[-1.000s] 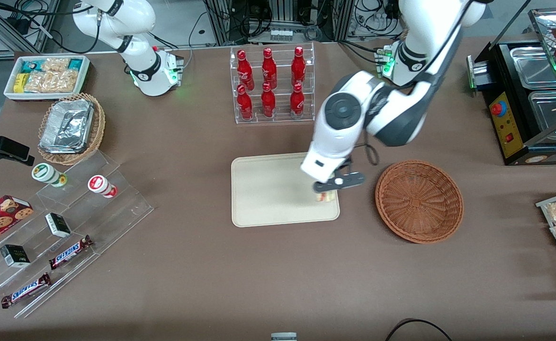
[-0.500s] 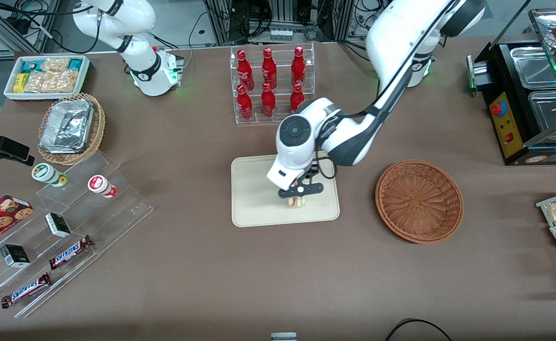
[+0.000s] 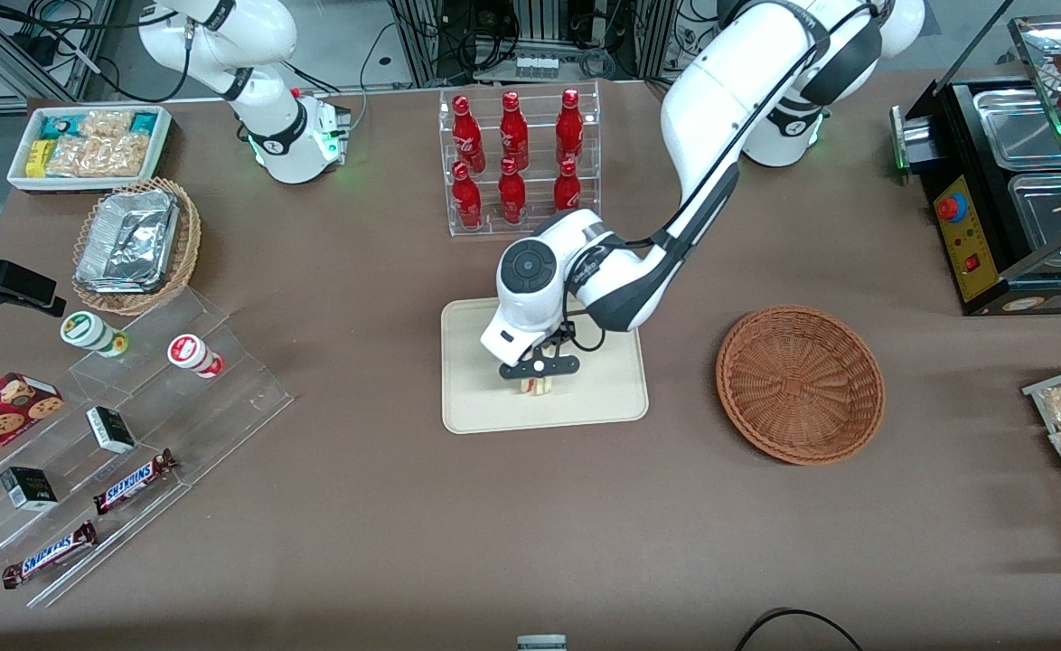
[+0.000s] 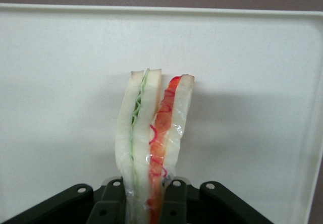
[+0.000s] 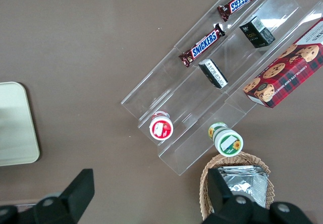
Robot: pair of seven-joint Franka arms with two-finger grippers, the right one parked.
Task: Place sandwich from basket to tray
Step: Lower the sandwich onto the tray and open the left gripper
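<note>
the sandwich stands on edge above the middle of the tray, its long axis running straight out from the gripper, with the green and red-orange filling along the visible cut edge. the gripper's fingers are pressed against the wedge's two bread faces, holding it. the basket sits well apart, toward the working arm's end of the table.

Clear acrylic display steps hold two Snickers bars, small dark boxes and a cookie box. A tray corner lies apart. The gripper is in view.
</note>
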